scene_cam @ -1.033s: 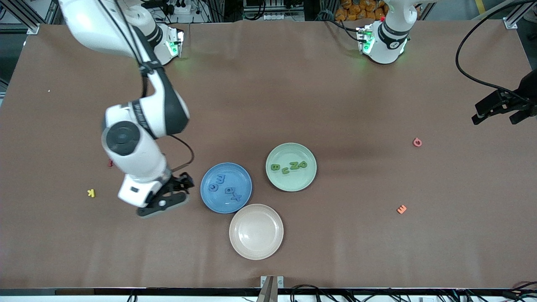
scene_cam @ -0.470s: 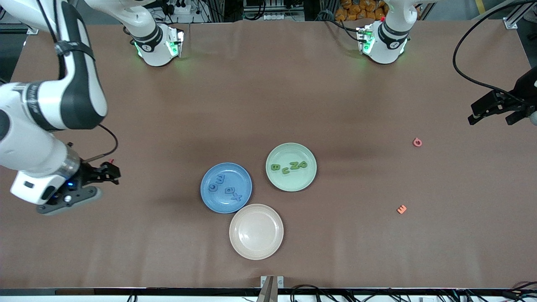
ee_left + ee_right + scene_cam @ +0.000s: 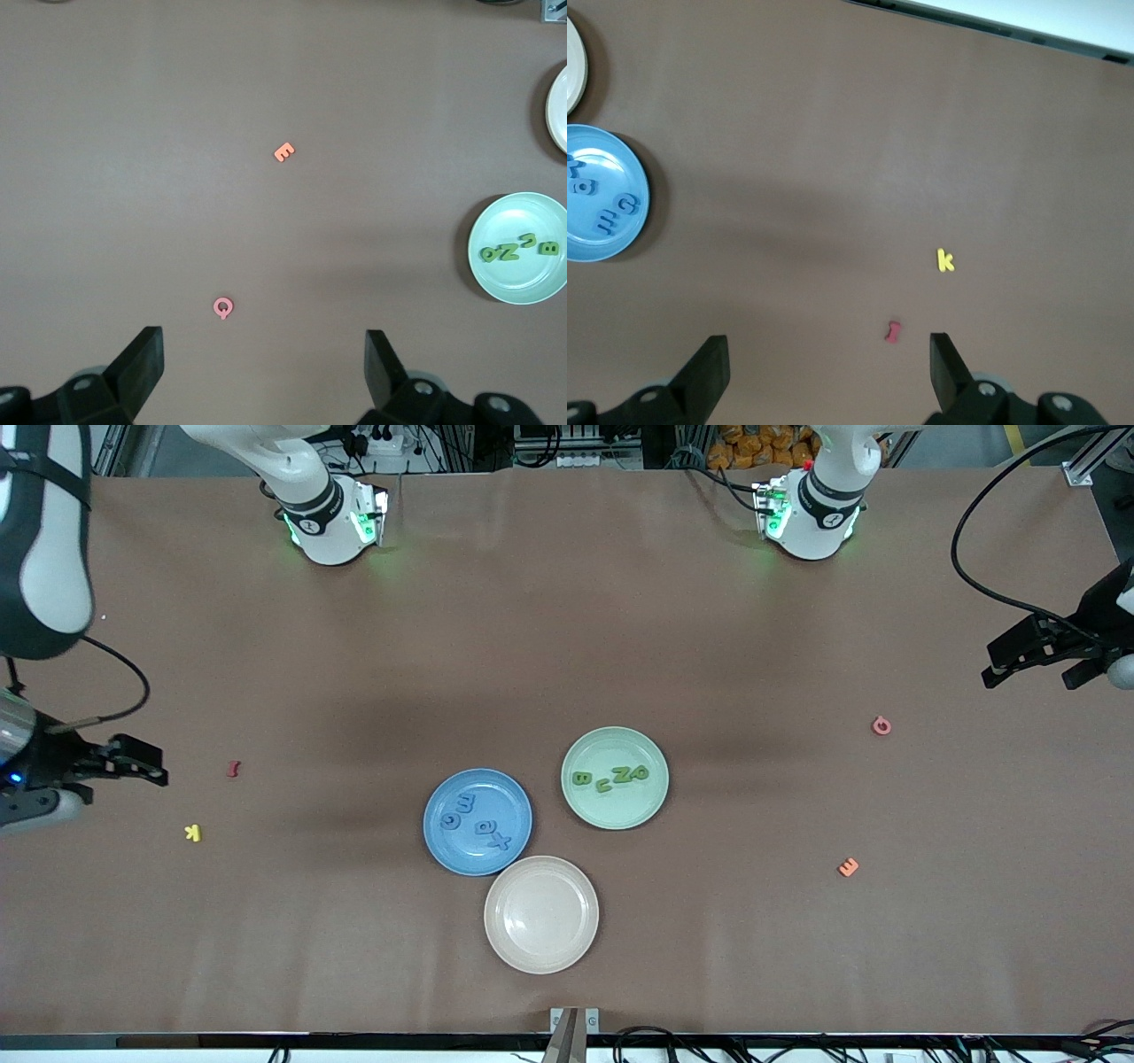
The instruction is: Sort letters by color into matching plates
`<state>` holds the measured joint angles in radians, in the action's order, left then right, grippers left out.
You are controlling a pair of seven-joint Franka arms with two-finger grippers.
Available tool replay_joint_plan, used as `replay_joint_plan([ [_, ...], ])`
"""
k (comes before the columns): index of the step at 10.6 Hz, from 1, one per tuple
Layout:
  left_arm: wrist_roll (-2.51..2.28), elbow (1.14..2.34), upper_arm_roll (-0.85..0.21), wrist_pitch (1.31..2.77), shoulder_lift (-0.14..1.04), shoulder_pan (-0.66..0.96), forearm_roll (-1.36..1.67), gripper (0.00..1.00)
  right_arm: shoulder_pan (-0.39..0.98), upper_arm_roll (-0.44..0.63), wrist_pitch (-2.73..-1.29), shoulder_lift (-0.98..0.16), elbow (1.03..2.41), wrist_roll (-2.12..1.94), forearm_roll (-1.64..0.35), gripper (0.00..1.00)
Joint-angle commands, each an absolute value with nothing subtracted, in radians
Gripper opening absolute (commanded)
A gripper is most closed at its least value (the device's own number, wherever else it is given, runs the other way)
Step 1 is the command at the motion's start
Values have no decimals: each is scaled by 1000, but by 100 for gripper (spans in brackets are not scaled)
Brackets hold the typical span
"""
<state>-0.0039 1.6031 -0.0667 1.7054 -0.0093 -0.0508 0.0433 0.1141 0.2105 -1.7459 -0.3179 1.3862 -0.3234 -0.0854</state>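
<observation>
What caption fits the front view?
Blue letters in blue plate, green letters in green plate.

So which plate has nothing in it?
The cream plate, nearest the front camera. The blue plate holds blue letters and the green plate holds green letters.

Cream plate [image 3: 541, 914], four stray letters [image 3: 849, 866]

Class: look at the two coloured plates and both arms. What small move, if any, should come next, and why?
Probably just park both arms. The blue plate holds four blue letters, the green plate four green letters. The right tool and left tool are open, empty, near the table's ends.
</observation>
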Motion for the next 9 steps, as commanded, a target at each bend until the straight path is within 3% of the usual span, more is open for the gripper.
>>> replay_joint_plan([
  [1,11,1588,-71,1687,-8,-49,17,100,117,242,-1665,-212,1430,-214,-97,100],
  [6,15,1588,-71,1687,-6,-49,17,100,124,241,-1539,-104,1430,-57,-81,100],
  [9,15,1588,-71,1687,-8,-48,17,100,129,241,-1537,-101,1442,-17,-81,100],
])
